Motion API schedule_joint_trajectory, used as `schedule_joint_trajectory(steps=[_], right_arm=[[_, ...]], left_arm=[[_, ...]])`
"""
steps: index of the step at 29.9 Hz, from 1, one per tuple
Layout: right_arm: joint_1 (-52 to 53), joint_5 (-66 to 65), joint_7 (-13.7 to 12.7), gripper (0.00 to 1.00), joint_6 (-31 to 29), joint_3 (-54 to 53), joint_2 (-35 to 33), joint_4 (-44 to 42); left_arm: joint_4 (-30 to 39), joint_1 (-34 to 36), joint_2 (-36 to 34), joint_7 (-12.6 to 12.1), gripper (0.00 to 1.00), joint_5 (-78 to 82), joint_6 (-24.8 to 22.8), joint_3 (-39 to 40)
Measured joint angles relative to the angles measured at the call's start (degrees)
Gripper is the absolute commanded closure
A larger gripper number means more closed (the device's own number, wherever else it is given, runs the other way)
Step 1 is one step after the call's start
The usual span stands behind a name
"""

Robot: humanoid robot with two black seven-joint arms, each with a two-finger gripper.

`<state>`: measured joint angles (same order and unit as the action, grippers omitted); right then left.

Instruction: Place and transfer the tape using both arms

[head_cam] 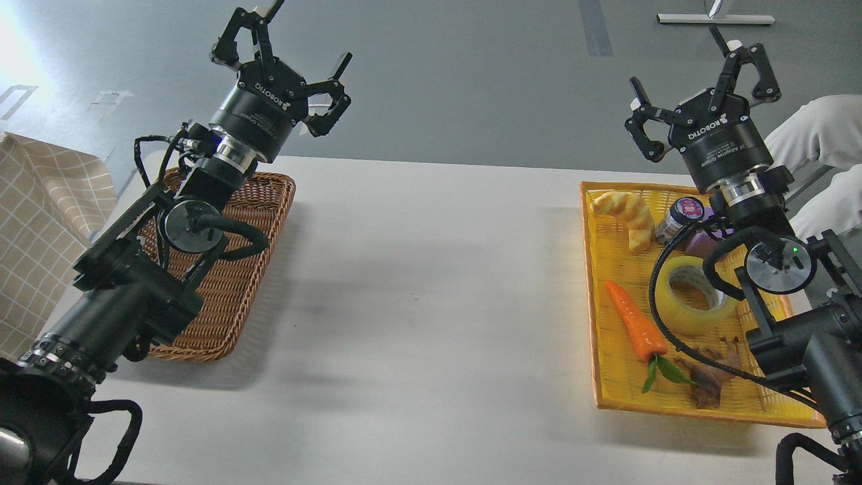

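The tape (685, 308), a translucent yellow roll with a pale core, lies flat in the yellow tray (596, 289) on the table's right side, partly crossed by a black cable. My right gripper (704, 74) is open and empty, raised well above the tray's far end. My left gripper (283, 57) is open and empty, raised above the far end of the brown wicker basket (229, 296) at the left.
In the yellow tray lie a bread piece (626, 215), a small jar (677, 219), an orange carrot (636, 330) and a dark brown item (710, 380). A checked cloth (40, 222) hangs at the far left. White-clothed limbs (818, 145) show at the right edge.
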<state>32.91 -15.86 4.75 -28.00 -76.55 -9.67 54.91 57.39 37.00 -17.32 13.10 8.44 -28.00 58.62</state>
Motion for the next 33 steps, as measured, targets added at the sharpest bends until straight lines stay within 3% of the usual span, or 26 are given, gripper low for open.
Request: schedule_joint_trajectory(steps=[33], right_arm=[[-0.1, 0.0, 0.0, 0.00, 0.0, -0.2, 0.0, 0.0]], left_arm=[[0.4, 0.0, -0.4, -0.2, 0.02, 0.1, 0.0, 0.4]])
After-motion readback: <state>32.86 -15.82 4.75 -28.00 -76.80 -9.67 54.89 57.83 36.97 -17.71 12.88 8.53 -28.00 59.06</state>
